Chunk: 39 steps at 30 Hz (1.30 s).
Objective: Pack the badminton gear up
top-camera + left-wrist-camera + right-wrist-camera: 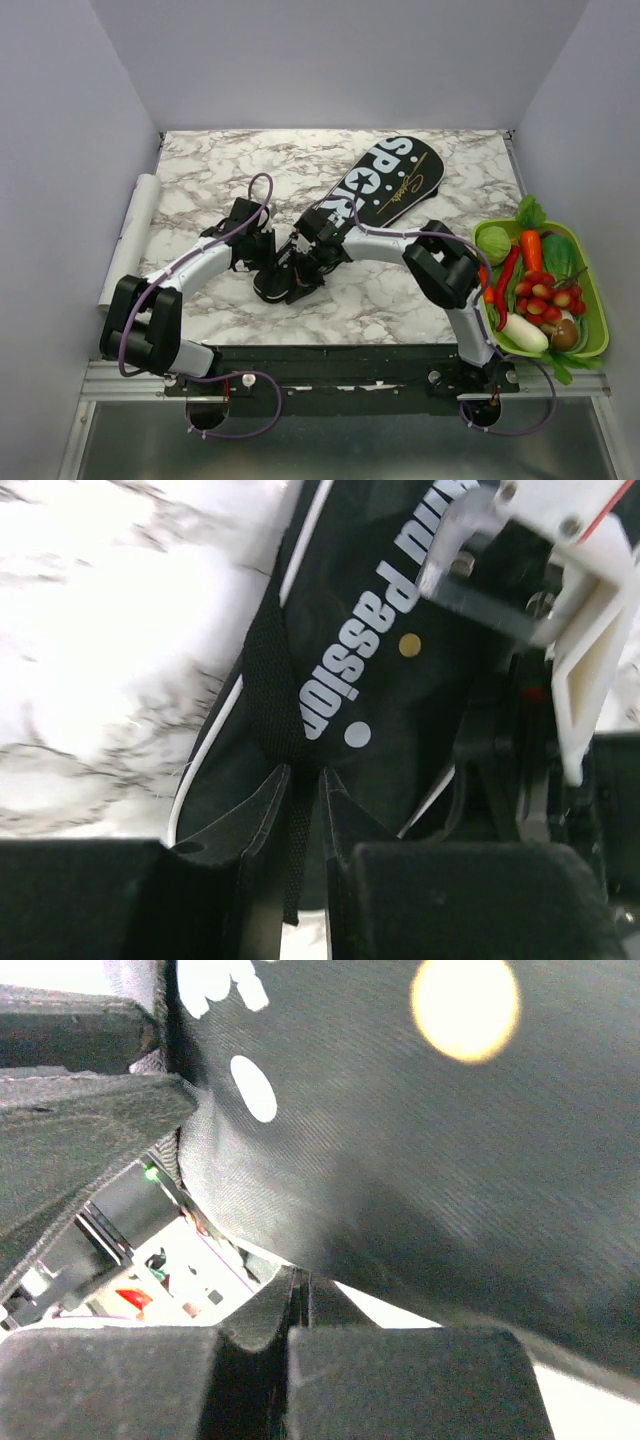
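Note:
The long black bag (390,185) lettered SPORT lies slantwise on the marble table (200,180), wide end at the far right, narrow end near the middle. My left gripper (265,265) is at the narrow end. In the left wrist view it (305,780) is shut on the bag's black mesh strap (270,670). My right gripper (305,270) is close beside it. In the right wrist view it (300,1295) is shut on a thin bit of the bag's (450,1140) lower edge. The two rackets are out of view.
A green basket (598,300) of vegetables stands at the table's right edge. A white roll (140,210) lies along the left edge. The right arm's white wrist (560,580) is close above the bag in the left wrist view. Walls close in three sides.

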Each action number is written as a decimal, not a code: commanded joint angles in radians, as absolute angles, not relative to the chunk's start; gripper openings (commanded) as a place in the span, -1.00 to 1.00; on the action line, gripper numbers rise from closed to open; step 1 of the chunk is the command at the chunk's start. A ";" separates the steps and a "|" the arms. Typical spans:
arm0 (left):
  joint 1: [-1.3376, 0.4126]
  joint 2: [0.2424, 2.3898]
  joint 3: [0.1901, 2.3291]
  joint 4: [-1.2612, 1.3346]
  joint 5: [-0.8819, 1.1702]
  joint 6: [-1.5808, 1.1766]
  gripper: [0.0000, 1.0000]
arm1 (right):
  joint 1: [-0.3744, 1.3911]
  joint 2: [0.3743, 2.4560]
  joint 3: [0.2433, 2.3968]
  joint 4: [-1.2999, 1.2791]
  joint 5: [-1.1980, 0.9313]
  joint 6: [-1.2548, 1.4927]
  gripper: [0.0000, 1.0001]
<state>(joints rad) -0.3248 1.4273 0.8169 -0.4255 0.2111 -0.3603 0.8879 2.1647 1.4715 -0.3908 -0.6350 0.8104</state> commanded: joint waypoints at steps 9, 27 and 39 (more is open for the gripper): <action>-0.540 1.465 0.799 -0.375 0.402 -0.491 -0.53 | 0.753 1.922 1.143 -0.382 -0.558 0.684 -0.99; -0.609 1.655 0.902 -0.380 0.314 -0.405 -0.60 | 0.787 1.830 1.061 -0.465 -0.640 0.521 -0.99; -0.609 1.681 0.888 -0.319 0.354 -0.397 -0.65 | 0.880 1.850 1.134 -0.336 -0.736 0.762 -0.99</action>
